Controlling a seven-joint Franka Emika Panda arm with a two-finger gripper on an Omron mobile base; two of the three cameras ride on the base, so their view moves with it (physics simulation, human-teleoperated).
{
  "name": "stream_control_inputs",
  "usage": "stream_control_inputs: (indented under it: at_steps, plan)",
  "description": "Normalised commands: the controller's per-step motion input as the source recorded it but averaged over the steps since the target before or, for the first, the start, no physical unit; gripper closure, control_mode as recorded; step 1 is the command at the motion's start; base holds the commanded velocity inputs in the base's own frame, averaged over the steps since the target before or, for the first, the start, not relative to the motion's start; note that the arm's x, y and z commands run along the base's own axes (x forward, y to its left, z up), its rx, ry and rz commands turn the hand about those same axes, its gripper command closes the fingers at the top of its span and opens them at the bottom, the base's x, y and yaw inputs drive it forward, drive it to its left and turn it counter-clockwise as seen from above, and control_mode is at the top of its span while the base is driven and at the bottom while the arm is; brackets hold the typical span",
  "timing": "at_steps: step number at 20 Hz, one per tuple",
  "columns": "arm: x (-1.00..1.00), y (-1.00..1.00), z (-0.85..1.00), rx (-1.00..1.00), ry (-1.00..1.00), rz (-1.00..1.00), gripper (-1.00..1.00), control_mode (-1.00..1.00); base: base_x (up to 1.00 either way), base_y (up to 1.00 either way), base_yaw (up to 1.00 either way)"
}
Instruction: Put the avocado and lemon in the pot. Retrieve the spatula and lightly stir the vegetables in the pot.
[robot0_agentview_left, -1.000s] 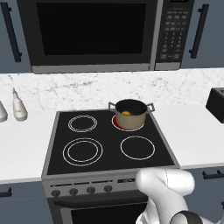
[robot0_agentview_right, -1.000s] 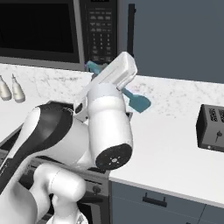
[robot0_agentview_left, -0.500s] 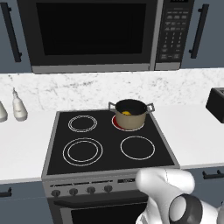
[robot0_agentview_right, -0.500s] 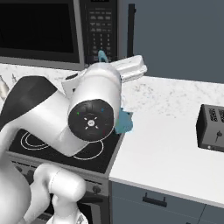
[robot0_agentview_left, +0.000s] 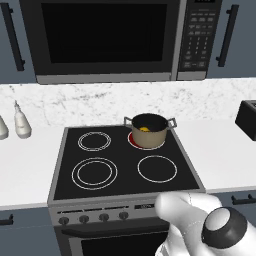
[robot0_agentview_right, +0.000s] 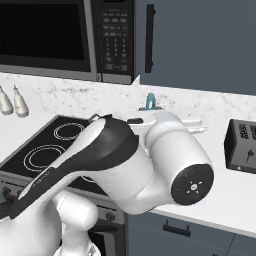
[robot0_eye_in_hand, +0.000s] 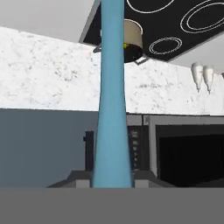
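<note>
Above the counter — gripper (robot0_eye_in_hand: 112, 183) clasping spatula (robot0_eye_in_hand: 112, 100)

stove (robot0_agentview_left: 125, 187): pot (robot0_agentview_left: 148, 131) on rear-right burner | counter (robot0_agentview_left: 27, 165): two bottles (robot0_agentview_left: 20, 121), toaster (robot0_agentview_right: 242, 146)

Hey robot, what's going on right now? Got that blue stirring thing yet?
Gripper shut on the spatula, blade pointing away from the hand. Pot on the rear right burner, lemon inside. Nothing seen blocking the pot.
</note>
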Motion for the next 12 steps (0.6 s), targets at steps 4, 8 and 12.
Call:
stream_control_inputs:
  at_steps: [4, 8, 12]
  plan:
    - [0.18, 0.94, -0.46, 0.42, -0.42, -0.05, 1.00, -1.00, 0.00, 0.00, 0.00]
    - [0.33, 0.99, 0.15, 0.12, -0.38, -0.02, 1.00, -1.00, 0.00, 0.00, 0.00]
    - [0.32, 0.79, 0.50, 0.05, 0.00, 0.00, 1.00, -1.00, 0.00, 0.00, 0.00]
